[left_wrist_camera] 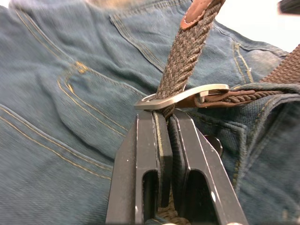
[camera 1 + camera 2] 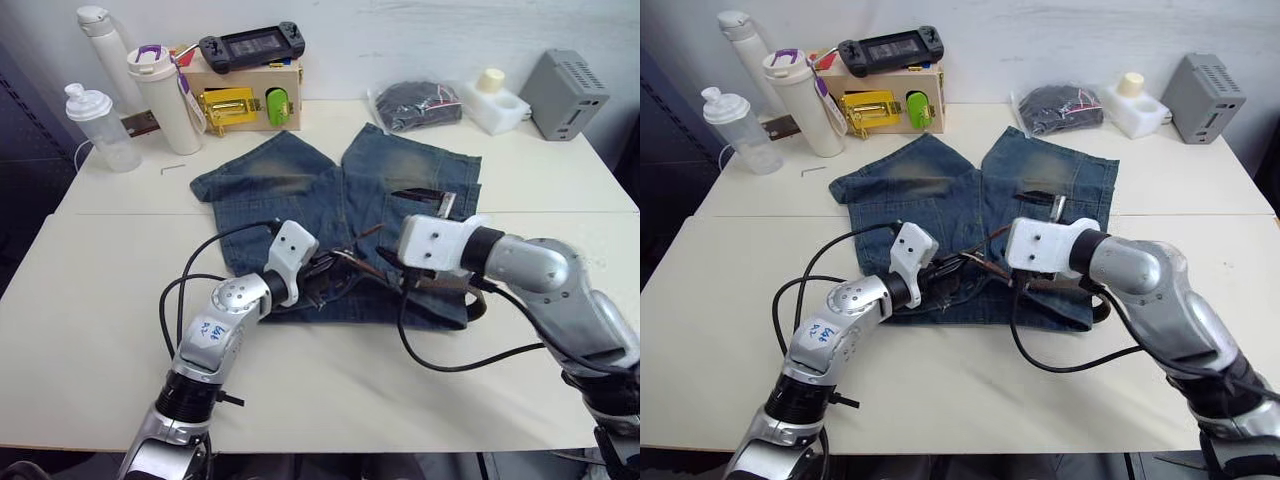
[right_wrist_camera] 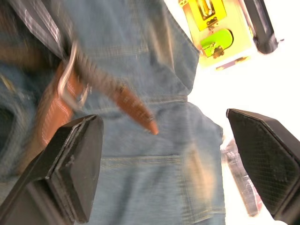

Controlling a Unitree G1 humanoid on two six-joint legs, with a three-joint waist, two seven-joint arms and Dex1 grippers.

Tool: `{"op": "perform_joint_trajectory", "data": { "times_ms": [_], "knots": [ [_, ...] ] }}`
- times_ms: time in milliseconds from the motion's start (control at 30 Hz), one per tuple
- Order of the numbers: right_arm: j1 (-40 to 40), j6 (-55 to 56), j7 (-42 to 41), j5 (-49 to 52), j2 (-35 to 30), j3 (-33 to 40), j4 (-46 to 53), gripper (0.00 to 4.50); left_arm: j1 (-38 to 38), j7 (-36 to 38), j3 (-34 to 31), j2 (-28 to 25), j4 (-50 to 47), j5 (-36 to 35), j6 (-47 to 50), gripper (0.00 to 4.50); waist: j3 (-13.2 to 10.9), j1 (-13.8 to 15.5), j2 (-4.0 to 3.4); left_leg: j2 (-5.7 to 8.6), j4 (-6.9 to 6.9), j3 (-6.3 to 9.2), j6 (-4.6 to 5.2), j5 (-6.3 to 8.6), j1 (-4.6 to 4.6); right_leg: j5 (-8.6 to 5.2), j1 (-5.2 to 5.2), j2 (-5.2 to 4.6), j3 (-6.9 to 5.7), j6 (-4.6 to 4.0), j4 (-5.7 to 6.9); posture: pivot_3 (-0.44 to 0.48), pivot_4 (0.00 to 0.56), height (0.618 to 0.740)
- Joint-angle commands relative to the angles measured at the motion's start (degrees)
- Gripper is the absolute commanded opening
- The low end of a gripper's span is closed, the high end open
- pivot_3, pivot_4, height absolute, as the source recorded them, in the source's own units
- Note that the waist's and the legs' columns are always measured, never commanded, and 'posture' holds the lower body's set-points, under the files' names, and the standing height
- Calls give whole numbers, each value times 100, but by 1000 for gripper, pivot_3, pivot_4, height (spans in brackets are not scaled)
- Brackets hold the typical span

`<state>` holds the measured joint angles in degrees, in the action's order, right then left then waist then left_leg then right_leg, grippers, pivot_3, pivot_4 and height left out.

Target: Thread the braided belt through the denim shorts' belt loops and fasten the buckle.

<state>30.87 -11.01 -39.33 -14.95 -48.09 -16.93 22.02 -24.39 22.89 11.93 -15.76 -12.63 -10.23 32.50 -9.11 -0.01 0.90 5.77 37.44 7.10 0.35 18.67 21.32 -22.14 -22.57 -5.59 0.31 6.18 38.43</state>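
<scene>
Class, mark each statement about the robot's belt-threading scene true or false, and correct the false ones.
1. The left gripper is shut on the dark-brown braided belt. True.
2. The belt's strap passes through the silver metal buckle. True.
3. The right gripper is clamped on the belt's leather tip. False: it is open, and the tip lies free between its fingers.
4. The faded blue denim shorts hang off the table edge. False: they lie flat on the white table.

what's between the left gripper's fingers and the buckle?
Nothing: left wrist view shows the left gripper shut on the braided belt directly at the buckle.
</scene>
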Motion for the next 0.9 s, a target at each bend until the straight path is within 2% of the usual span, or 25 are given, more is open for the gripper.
{"op": "perform_joint_trajectory", "data": {
  "times_ms": [33,233,267,367,400,433,467,500,533,600,800,900],
  "knots": [
    [138,873,236,-523,-47,11,-320,4458,-98,-8,72,-85,-167,318,-429,0,0,-2,0,0,0,0,0,0,0,0,0,0,0,0,0,0,150,733],
    [109,1283,118,-650,235,-5,-564,4458,-86,33,248,-209,-189,766,-749,0,0,-6,1,-2,0,0,0,0,0,0,0,3,0,0,-1,0,150,733],
    [99,1306,92,-653,277,7,-578,4227,-78,30,240,-203,-189,788,-754,0,0,-1,1,-2,1,1,0,0,0,0,0,3,-1,0,0,0,150,733],
    [67,1339,28,-676,367,36,-598,3253,-79,44,227,-215,-189,870,-782,0,0,-2,1,-2,2,2,0,0,0,0,0,3,0,0,0,0,150,733],
    [59,1342,10,-685,393,47,-599,2761,-81,55,227,-218,-188,893,-792,0,0,-2,1,-2,2,3,0,0,0,0,0,3,-1,0,0,0,150,733],
    [47,1332,-10,-686,423,55,-591,2051,-80,64,225,-216,-194,911,-798,0,0,-2,1,-2,2,3,0,0,0,0,0,3,-1,0,0,0,150,733],
    [37,1321,-28,-687,444,60,-584,1806,-78,71,222,-211,-200,923,-808,0,0,-3,1,-2,2,3,0,0,0,0,0,3,-1,0,0,0,150,733],
    [15,1307,-43,-689,463,57,-581,1219,-77,75,221,-210,-209,937,-818,0,0,-4,1,-2,2,3,0,0,0,0,0,3,-1,0,1,0,150,733],
    [-13,1290,-56,-696,476,55,-583,1002,-75,80,227,-216,-222,959,-857,0,0,-3,1,-2,2,3,0,0,0,0,0,2,-1,0,1,0,150,733],
    [-47,1277,-76,-715,496,61,-589,43,-70,92,234,-224,-236,985,-914,0,0,-2,1,-2,2,4,0,0,0,0,0,3,-1,0,1,0,150,733],
    [-121,1248,-119,-710,540,110,-587,43,10,173,117,-218,-304,914,-1300,0,0,-5,1,-2,3,4,0,0,0,0,0,3,-1,0,2,0,150,733],
    [-138,1236,-115,-710,570,144,-581,0,151,425,-222,-90,-373,324,-1125,1084,0,-4,1,-2,3,4,0,0,0,0,0,3,-2,0,2,0,150,733]
  ]
}}
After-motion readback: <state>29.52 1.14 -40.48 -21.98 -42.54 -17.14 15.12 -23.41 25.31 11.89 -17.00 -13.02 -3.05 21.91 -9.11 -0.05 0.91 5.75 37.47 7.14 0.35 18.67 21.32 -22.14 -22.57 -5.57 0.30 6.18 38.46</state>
